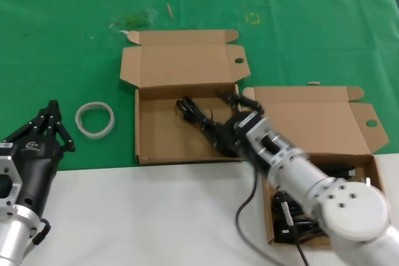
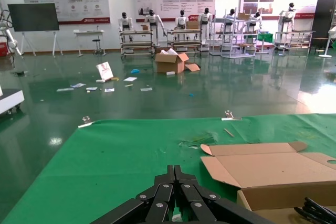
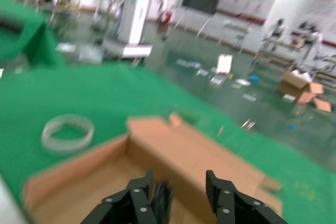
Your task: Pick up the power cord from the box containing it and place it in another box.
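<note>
Reaching into the box (image 1: 156,132) at the centre of the head view, my right end effector (image 1: 232,101) hovers with its fingers (image 3: 223,203) spread apart and nothing between them, over the power cord (image 1: 198,116), which lies inside that box toward its right side. Lower right in the frame sits the second box (image 1: 324,126), holding a tangle of black cables (image 1: 299,219). My left end effector (image 1: 51,121) waits at lower left with fingers pressed together, near a white ring (image 1: 95,119) on the green desk (image 1: 62,42).

Plain brown boxes (image 1: 156,147), black power cord (image 1: 198,118) (white ring (image 1: 95,119) alongside), green cloth (image 1: 62,42).
</note>
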You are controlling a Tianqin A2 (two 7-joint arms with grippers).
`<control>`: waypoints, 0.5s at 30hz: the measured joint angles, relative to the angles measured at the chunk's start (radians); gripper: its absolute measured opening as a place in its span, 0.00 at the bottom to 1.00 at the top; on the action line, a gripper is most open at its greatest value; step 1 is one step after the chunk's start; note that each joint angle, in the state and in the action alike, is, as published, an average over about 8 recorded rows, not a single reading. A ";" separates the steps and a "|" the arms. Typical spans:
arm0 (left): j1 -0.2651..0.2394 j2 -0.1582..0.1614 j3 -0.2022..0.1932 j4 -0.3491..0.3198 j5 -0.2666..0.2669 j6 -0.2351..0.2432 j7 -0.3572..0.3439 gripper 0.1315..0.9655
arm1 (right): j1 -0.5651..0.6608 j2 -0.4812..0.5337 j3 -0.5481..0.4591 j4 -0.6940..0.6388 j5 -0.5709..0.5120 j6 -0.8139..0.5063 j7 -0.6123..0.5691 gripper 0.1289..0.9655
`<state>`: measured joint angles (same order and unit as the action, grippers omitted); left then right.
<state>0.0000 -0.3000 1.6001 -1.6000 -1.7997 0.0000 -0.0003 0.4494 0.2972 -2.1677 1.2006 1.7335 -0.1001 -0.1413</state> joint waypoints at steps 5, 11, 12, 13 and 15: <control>0.000 0.000 0.000 0.000 0.000 0.000 0.000 0.03 | -0.024 0.117 -0.013 0.181 0.090 0.056 0.125 0.33; 0.000 0.000 0.000 0.000 0.000 0.000 0.000 0.06 | -0.053 0.162 0.013 0.265 0.133 0.071 0.171 0.48; 0.000 0.000 0.000 0.000 0.000 0.000 0.000 0.07 | -0.054 0.157 0.016 0.260 0.129 0.072 0.167 0.48; 0.000 0.000 0.000 0.000 0.000 0.000 0.000 0.08 | -0.057 0.153 0.020 0.258 0.127 0.072 0.164 0.48; 0.000 0.000 0.000 0.000 0.000 0.000 0.000 0.11 | -0.065 0.148 0.031 0.258 0.124 0.073 0.161 0.48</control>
<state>0.0000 -0.3000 1.6001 -1.6000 -1.7997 0.0000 -0.0003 0.3843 0.4454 -2.1367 1.4588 1.8575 -0.0273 0.0200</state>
